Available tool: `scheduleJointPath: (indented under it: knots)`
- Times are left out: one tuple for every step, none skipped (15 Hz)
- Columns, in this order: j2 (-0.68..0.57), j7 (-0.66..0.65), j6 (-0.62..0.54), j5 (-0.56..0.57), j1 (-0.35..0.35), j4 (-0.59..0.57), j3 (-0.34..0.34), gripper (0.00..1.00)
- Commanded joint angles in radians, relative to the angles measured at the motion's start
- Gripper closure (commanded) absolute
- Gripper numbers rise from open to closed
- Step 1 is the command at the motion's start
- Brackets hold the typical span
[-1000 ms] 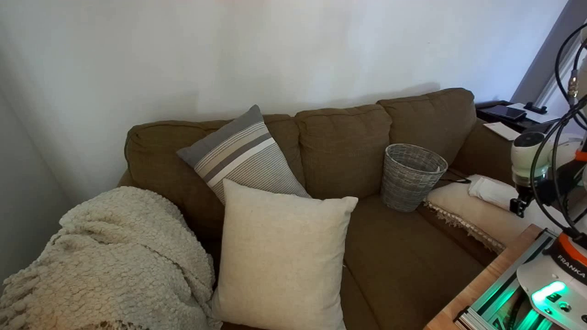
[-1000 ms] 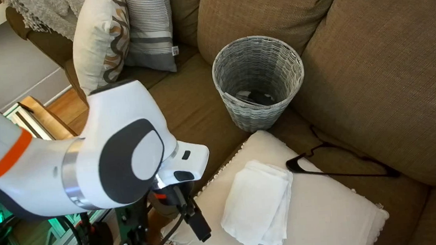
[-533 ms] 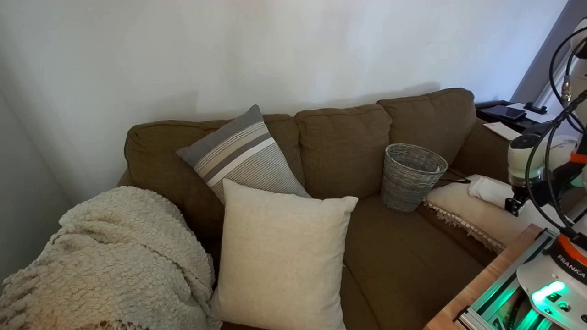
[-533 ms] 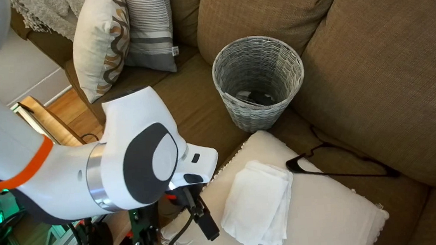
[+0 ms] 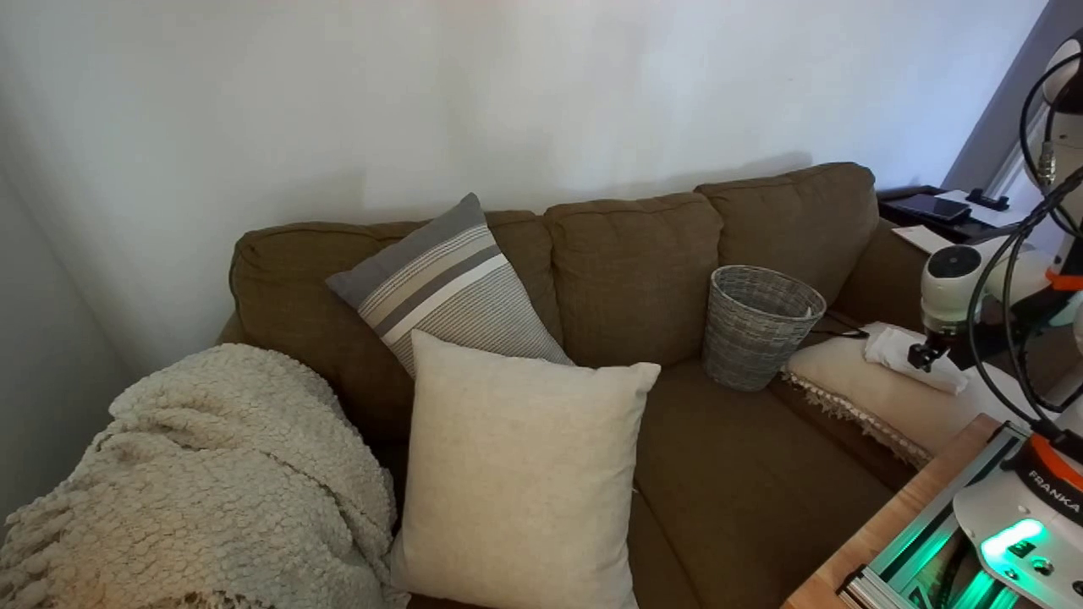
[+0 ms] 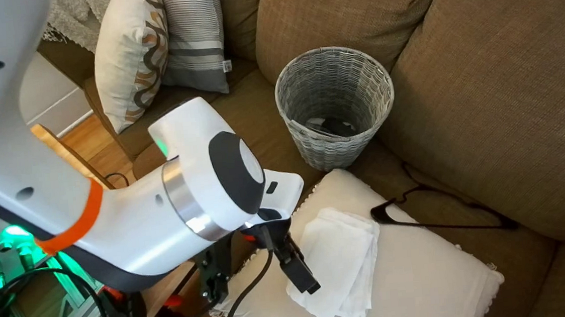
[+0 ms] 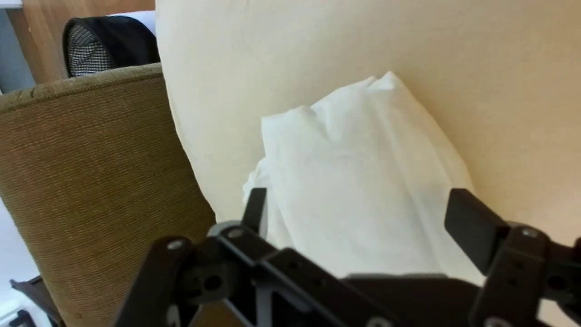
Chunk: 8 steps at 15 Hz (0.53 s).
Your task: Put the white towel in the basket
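The white towel (image 6: 343,254) lies folded on a cream cushion, loosely layered; it also shows in an exterior view (image 5: 901,353) and fills the middle of the wrist view (image 7: 349,168). My gripper (image 7: 358,200) is open and empty, its two fingers apart with the towel below and between them in the picture. In an exterior view the gripper (image 6: 306,280) is over the towel's near-left part; whether it touches cannot be told. The grey woven basket (image 6: 319,148) stands upright on the sofa beyond the cushion, also seen in an exterior view (image 5: 749,338). Something dark and pale lies at its bottom.
The cream cushion (image 6: 423,278) has a fringed edge. A black hanger-like frame (image 6: 459,225) lies across its far corner. The brown sofa back (image 6: 498,86) rises behind the basket. Other pillows (image 5: 525,474) and a fluffy blanket (image 5: 220,474) lie farther along. A wooden table edge (image 5: 897,507) is near the base.
The arm has moved toward the towel, so the gripper has gone from beside the towel to over its edge. The towel and the basket have not moved.
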State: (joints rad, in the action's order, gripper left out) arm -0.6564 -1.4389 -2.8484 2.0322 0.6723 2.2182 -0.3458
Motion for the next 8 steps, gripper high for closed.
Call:
scheduleJointPath:
  knots:
    - [-0.086, -0.106, 0.041, 0.053, 0.031, -0.047, 0.032, 0.0]
    - [-0.11, -0.12, 0.039, 0.063, 0.039, -0.062, 0.039, 0.0]
    - [-0.126, -0.119, 0.01, 0.067, 0.051, -0.072, 0.044, 0.0]
    - [-0.132, -0.104, -0.049, 0.073, 0.068, -0.077, 0.05, 0.0]
    - [-0.129, -0.11, -0.081, 0.1, 0.08, -0.08, 0.062, 0.0]
    - [-0.107, -0.113, -0.128, 0.13, 0.094, -0.074, 0.075, 0.0]
    - [-0.095, -0.122, -0.155, 0.172, 0.109, -0.078, 0.092, 0.0]
    - [-0.101, -0.116, -0.181, 0.203, 0.123, -0.094, 0.105, 0.0]
